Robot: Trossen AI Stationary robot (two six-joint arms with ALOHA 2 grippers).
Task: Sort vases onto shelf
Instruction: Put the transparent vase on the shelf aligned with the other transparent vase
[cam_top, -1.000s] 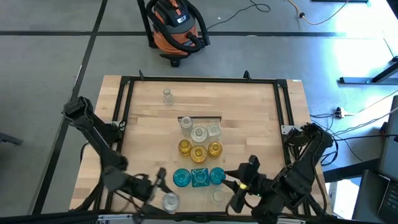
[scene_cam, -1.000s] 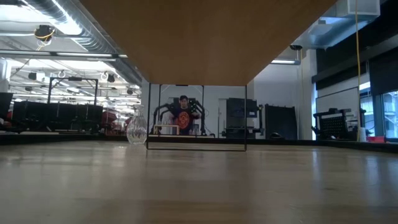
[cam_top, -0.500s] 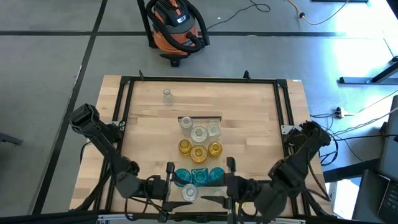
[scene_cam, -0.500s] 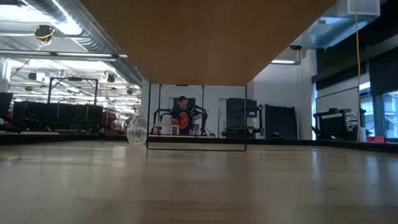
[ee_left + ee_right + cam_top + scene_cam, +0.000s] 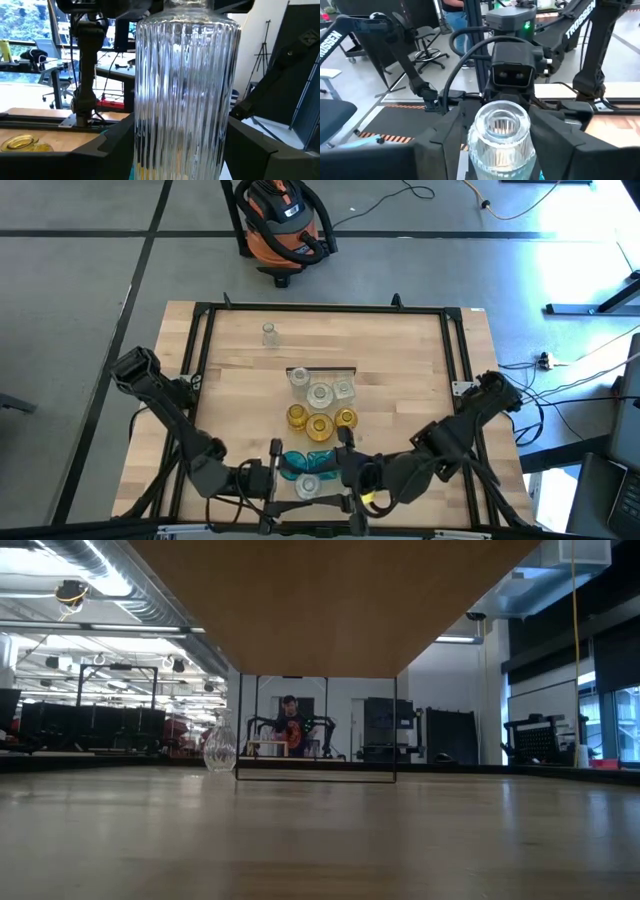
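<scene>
On the shelf (image 5: 322, 376), whose underside (image 5: 320, 600) fills the top of the low view, stand clear vases (image 5: 320, 393), amber vases (image 5: 319, 428) and teal vases (image 5: 293, 463) in rows. At the shelf's near end my left gripper (image 5: 298, 484) is shut on a ribbed clear vase (image 5: 308, 485) (image 5: 182, 90). My right gripper (image 5: 338, 476) faces it from the table's right, open. Its fingers (image 5: 442, 137) stand on either side of the vase's neck (image 5: 502, 122). Its arm covers part of the teal row. My left gripper pinches the clear vase's ribbed body (image 5: 145, 145) between its two fingers (image 5: 107, 147). The fingers lie level and come from the table's left. The vase stands upright in the hold; its base is below the wrist picture's edge. My right gripper may or may not touch the vase; I cannot tell.
One clear vase (image 5: 268, 333) (image 5: 220, 748) stands alone on the tabletop at the far left. A black frame (image 5: 320, 308) runs round the table. An orange vacuum cleaner (image 5: 280, 225) stands on the floor beyond the far edge. A person (image 5: 290, 725) is far back in the room.
My left gripper has carried the clear vase along the near edge toward the table's right, then kept still at the shelf's near end. My right gripper has swung toward the table's left, rolling as it went, and now faces the vase.
</scene>
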